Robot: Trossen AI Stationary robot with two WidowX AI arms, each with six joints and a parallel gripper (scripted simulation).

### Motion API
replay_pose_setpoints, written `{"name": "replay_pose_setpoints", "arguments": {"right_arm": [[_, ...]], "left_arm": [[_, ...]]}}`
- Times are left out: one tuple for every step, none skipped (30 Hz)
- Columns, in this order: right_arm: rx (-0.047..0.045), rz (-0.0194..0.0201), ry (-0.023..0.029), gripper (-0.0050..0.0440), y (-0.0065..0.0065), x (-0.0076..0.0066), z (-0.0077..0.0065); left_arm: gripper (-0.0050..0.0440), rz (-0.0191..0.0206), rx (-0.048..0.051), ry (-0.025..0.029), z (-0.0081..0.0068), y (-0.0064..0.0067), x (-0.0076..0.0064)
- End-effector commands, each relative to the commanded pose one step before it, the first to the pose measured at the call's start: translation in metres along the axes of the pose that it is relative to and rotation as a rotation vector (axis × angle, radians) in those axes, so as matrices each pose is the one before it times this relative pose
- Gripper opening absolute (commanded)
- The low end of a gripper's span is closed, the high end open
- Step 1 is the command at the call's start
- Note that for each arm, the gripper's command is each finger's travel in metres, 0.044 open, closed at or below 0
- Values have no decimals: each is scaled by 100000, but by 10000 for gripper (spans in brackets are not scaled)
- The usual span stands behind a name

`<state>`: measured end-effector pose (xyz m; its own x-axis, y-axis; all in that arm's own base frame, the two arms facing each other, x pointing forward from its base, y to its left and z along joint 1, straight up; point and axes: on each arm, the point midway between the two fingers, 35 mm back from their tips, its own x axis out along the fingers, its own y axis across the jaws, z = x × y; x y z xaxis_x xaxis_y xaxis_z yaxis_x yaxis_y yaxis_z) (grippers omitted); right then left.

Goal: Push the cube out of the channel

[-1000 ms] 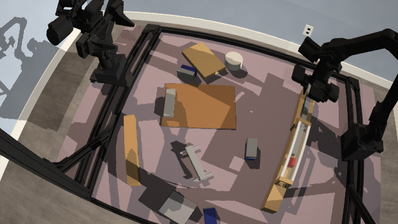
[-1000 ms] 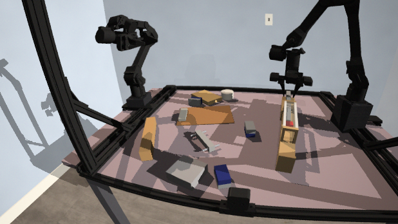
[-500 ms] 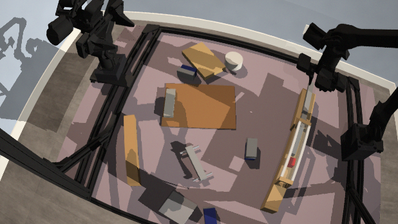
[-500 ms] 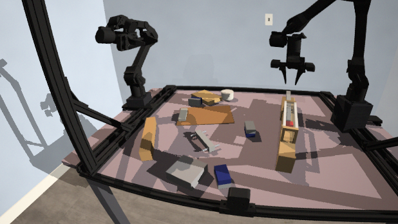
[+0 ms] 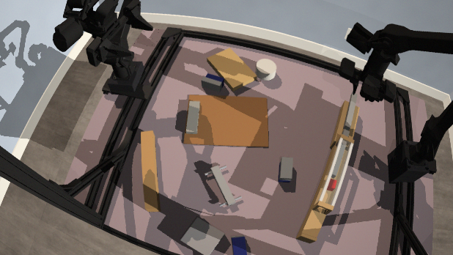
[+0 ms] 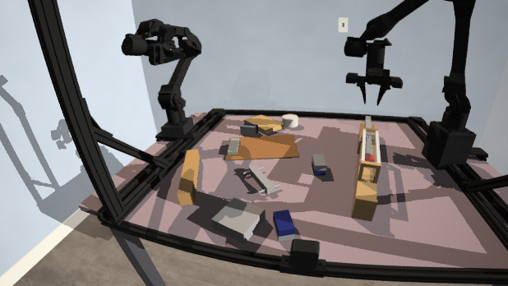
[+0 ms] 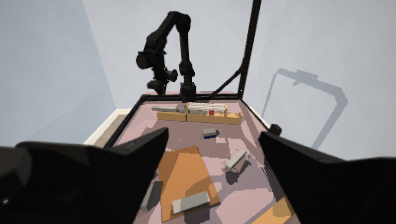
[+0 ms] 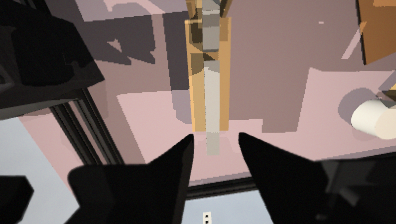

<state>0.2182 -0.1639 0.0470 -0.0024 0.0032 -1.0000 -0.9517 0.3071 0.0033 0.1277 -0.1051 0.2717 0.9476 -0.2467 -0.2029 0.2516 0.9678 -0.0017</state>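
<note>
A long tan channel (image 5: pixel 335 161) lies along the table's right side, also in the exterior view (image 6: pixel 367 164). A small red cube (image 5: pixel 332 184) sits inside it, toward the end with the tan ledge (image 5: pixel 311 223); it also shows in the exterior view (image 6: pixel 369 157). A grey stick (image 5: pixel 351 110) lies in the channel's far end and pokes out of it (image 8: pixel 213 100). My right gripper (image 6: pixel 371 99) (image 8: pixel 216 137) hangs well above that far end, fingers apart and empty. My left gripper (image 7: pixel 213 134) is open and empty, held high by its base at the far left corner.
An orange mat (image 5: pixel 227 119) with a grey block lies mid-table. A tan bar (image 5: pixel 149 170) lies at the left, and a tan slab (image 5: pixel 231 68) and a white cylinder (image 5: pixel 266 69) at the back. A grey pinned tool (image 5: pixel 223 185) and a grey-blue block (image 5: pixel 286 169) lie in the middle.
</note>
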Motion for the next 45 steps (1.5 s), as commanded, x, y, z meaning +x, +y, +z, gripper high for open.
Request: {"name": "replay_pose_setpoints", "arguments": {"right_arm": [[551, -100, 176, 200, -252, 172, -2912], [-39, -106, 18, 200, -3, 90, -1452], [-30, -79, 20, 200, 53, 79, -1124], [-15, -40, 12, 200, 46, 43, -577], [-3, -7, 2, 200, 10, 8, -106], [0, 0, 0, 200, 0, 0, 0], [0, 0, 0, 200, 0, 0, 0], [0, 0, 0, 200, -4, 121, -2], [0, 0, 0, 200, -10, 361, -6], [0, 0, 0, 200, -7, 540, -4], [0, 0, 0, 200, 1, 358, 0], [0, 0, 0, 200, 0, 0, 0], [0, 0, 0, 200, 0, 0, 0], [0, 0, 0, 200, 1, 119, 1], [0, 0, 0, 200, 0, 0, 0], [0, 0, 0, 200, -3, 27, -2], [0, 0, 0, 200, -8, 80, -4], [0, 0, 0, 200, -13, 134, -7], [0, 0, 0, 200, -14, 162, -8], [0, 0, 0, 200, -14, 163, -8], [0, 0, 0, 200, -13, 163, -7], [0, 0, 0, 200, -12, 163, -7], [0, 0, 0, 200, -11, 163, -6], [0, 0, 0, 200, -10, 163, -6], [0, 0, 0, 200, -9, 163, -5], [0, 0, 0, 200, -9, 163, -5], [0, 0, 0, 200, -8, 163, -4], [0, 0, 0, 200, -7, 163, -4], [0, 0, 0, 200, 0, 0, 0], [0, 0, 0, 200, 0, 0, 0], [0, 0, 0, 200, -6, 163, -3], [0, 0, 0, 200, -5, 163, -3], [0, 0, 0, 200, -4, 163, -3], [0, 0, 0, 200, -4, 163, -2], [0, 0, 0, 200, -3, 163, -2], [0, 0, 0, 200, -2, 163, -1], [0, 0, 0, 200, -1, 163, -1], [0, 0, 0, 200, 0, 163, 0], [0, 0, 0, 200, 1, 163, 0], [0, 0, 0, 200, 2, 163, 1], [0, 0, 0, 200, 2, 163, 1], [0, 0, 0, 200, 3, 163, 2], [0, 0, 0, 200, 4, 163, 2], [0, 0, 0, 200, 5, 163, 3], [0, 0, 0, 200, 6, 163, 3]], "left_arm": [[400, -6, -298, -100, 25, 0, -11], [400, 0, 0, 0, 0, 0, 0], [400, 0, 0, 0, 0, 0, 0], [400, 0, 0, 0, 0, 0, 0], [400, 0, 0, 0, 0, 0, 0], [400, 0, 0, 0, 0, 0, 0], [400, 0, 0, 0, 0, 0, 0], [400, 0, 0, 0, 0, 0, 0], [400, 0, 0, 0, 0, 0, 0], [400, 0, 0, 0, 0, 0, 0], [400, 0, 0, 0, 0, 0, 0], [400, 0, 0, 0, 0, 0, 0], [400, 0, 0, 0, 0, 0, 0], [400, 0, 0, 0, 0, 0, 0], [400, 0, 0, 0, 0, 0, 0], [400, 0, 0, 0, 0, 0, 0], [400, 0, 0, 0, 0, 0, 0], [400, 0, 0, 0, 0, 0, 0], [400, 0, 0, 0, 0, 0, 0], [400, 0, 0, 0, 0, 0, 0], [400, 0, 0, 0, 0, 0, 0], [400, 0, 0, 0, 0, 0, 0], [400, 0, 0, 0, 0, 0, 0], [400, 0, 0, 0, 0, 0, 0], [400, 0, 0, 0, 0, 0, 0], [400, 0, 0, 0, 0, 0, 0], [400, 0, 0, 0, 0, 0, 0], [400, 0, 0, 0, 0, 0, 0], [400, 0, 0, 0, 0, 0, 0], [400, 0, 0, 0, 0, 0, 0], [400, 0, 0, 0, 0, 0, 0], [400, 0, 0, 0, 0, 0, 0], [400, 0, 0, 0, 0, 0, 0], [400, 0, 0, 0, 0, 0, 0], [400, 0, 0, 0, 0, 0, 0], [400, 0, 0, 0, 0, 0, 0], [400, 0, 0, 0, 0, 0, 0], [400, 0, 0, 0, 0, 0, 0], [400, 0, 0, 0, 0, 0, 0], [400, 0, 0, 0, 0, 0, 0], [400, 0, 0, 0, 0, 0, 0], [400, 0, 0, 0, 0, 0, 0], [400, 0, 0, 0, 0, 0, 0], [400, 0, 0, 0, 0, 0, 0], [400, 0, 0, 0, 0, 0, 0]]}}
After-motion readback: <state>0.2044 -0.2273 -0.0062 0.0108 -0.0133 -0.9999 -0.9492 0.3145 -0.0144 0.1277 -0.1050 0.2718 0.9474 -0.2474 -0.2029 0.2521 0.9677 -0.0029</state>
